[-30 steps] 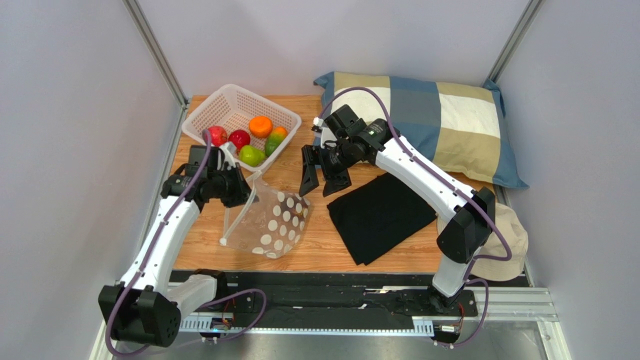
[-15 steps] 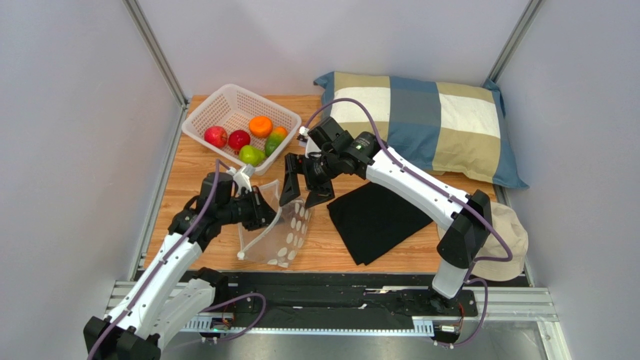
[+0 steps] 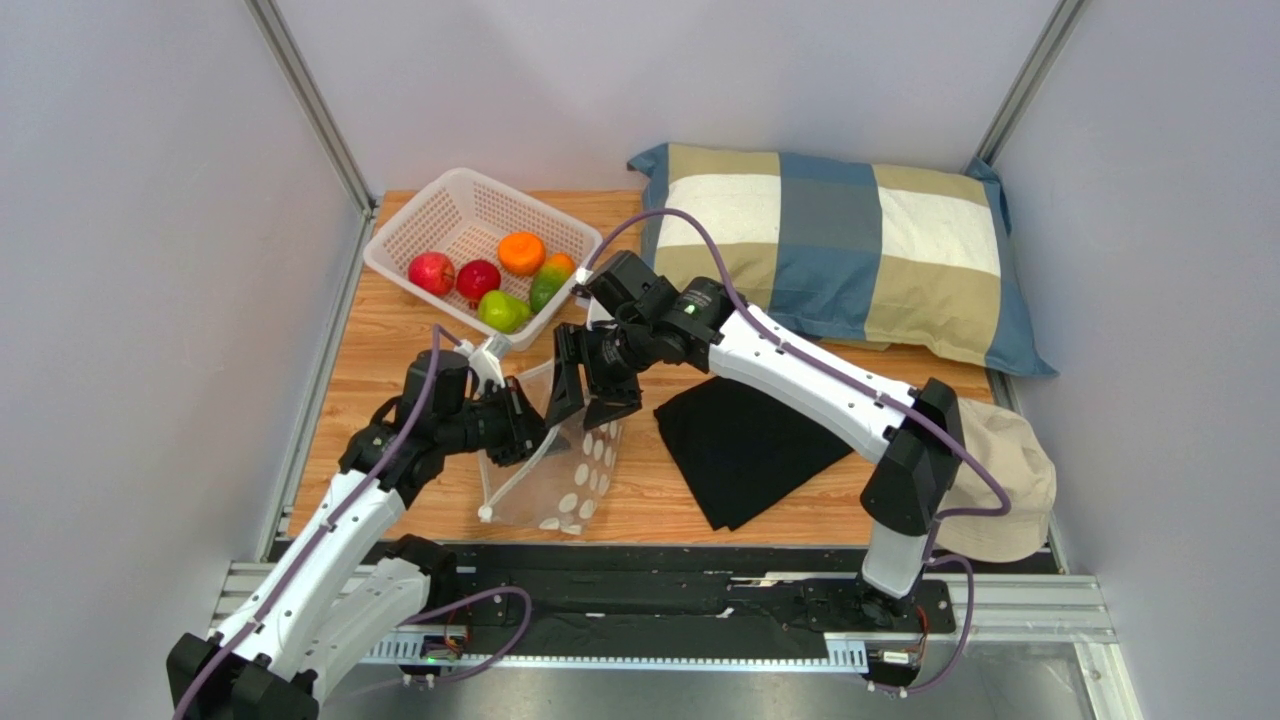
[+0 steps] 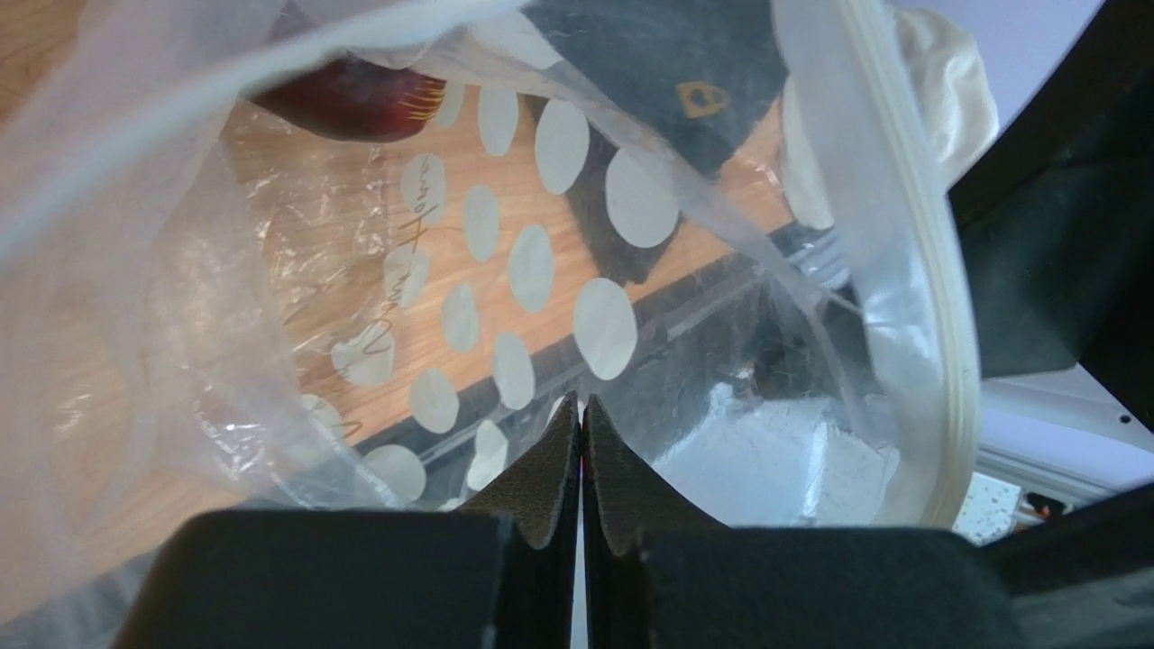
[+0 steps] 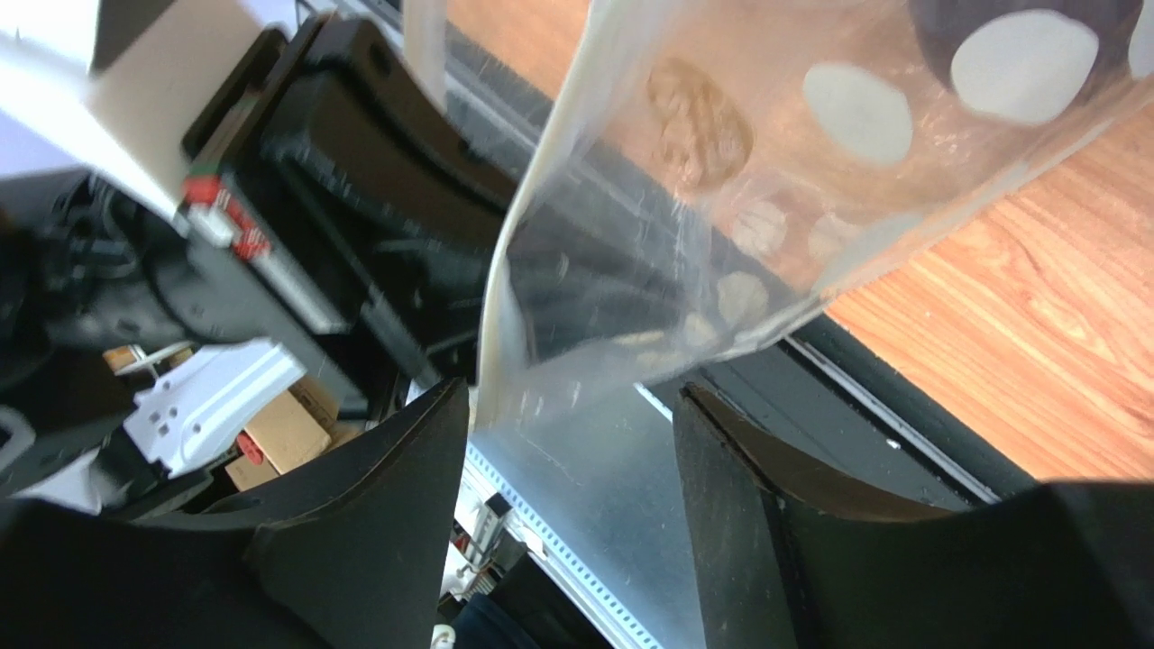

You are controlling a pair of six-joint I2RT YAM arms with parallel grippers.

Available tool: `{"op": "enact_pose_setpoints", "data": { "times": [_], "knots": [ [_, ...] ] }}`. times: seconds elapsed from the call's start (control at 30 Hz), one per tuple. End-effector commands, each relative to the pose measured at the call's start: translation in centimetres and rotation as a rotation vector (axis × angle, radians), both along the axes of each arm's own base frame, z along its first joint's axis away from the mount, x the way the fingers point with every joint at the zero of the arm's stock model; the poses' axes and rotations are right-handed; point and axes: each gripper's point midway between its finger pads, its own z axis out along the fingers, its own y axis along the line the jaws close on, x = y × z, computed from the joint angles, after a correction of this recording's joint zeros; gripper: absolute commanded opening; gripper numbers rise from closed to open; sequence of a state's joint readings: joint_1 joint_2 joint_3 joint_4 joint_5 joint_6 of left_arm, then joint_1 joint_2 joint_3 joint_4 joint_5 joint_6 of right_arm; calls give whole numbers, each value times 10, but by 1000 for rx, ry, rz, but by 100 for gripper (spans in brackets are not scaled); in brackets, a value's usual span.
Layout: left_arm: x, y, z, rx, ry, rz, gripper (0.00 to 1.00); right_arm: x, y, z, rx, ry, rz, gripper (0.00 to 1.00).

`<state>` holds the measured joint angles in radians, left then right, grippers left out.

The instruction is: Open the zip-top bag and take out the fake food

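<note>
Close to me, the left gripper [image 3: 519, 431] is closed tight on nothing, with its fingertips in the open mouth of the zip-top bag [image 3: 579, 473]. In the left wrist view its two fingers [image 4: 549, 473] press together with no gap, and the film of the bag spreads out above them.

The bag stands on the wooden table [image 3: 376, 345], near the front edge and about in the middle between the two arms, with the white dots turned to the right. Its mouth is pulled open.

A dark red glossy piece [image 4: 355, 102] shows through the plastic in the left wrist view. I cannot tell whether it lies inside the bag or behind it.

Just behind the bag, the right gripper [image 3: 582, 420] points down at the mouth. Its fingers [image 5: 393, 514] stand clearly apart, and the white zip strip of the bag hangs between them, not pinched.

To the right of the bag a black cloth [image 3: 744, 435] lies flat, and a beige cap [image 3: 1022, 465] sits at the right edge.

Farther back on the left, a white lattice basket [image 3: 418, 215] holds the fake food [image 3: 481, 279]: two red pieces, one green, one orange and one orange-green. A checked pillow [image 3: 857, 240] lies at the far right.
</note>
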<state>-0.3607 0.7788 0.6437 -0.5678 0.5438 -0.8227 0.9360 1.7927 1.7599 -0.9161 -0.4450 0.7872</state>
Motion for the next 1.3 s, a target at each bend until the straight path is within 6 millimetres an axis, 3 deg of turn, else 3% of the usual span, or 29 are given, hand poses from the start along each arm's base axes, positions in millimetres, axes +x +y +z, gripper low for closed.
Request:
{"op": "enact_pose_setpoints", "data": {
  "times": [0.0,0.13,0.27,0.33,0.4,0.47,0.53,0.6,0.73,0.9,1.03,1.13,1.2,1.27],
  "knots": [
    [-1,5,3,44,-58,-25,0,13,15,14,23,-47,-22,61],
    [-5,5,-2,50,-61,-46,0,15,14,2,-7,-42,-23,56],
    [-6,12,-3,94,-121,-55,0,11,14,-4,-16,-13,-26,10],
    [0,15,1,117,-189,-40,14,11,16,6,16,-26,-29,0],
    [7,15,4,109,-226,4,28,9,19,15,43,-10,-40,0],
    [17,13,3,111,-252,34,28,6,23,26,77,22,-49,0],
    [25,8,4,123,-304,29,14,5,26,35,117,45,-55,0],
    [29,7,-8,138,-295,30,0,6,28,36,140,89,-84,0],
    [32,-3,-6,82,-374,8,0,18,28,36,161,106,-121,0],
    [25,-1,-23,99,-341,-13,0,35,29,47,194,92,-146,0],
    [18,-13,-22,42,-339,-82,0,46,31,41,188,97,-154,0],
    [15,-16,-37,45,-267,-99,8,50,36,41,193,89,-142,0],
    [17,-16,-48,64,-213,-86,20,50,37,42,198,90,-134,0],
    [28,-13,-54,94,-205,-36,22,47,38,42,202,107,-122,0]
  ]
}}
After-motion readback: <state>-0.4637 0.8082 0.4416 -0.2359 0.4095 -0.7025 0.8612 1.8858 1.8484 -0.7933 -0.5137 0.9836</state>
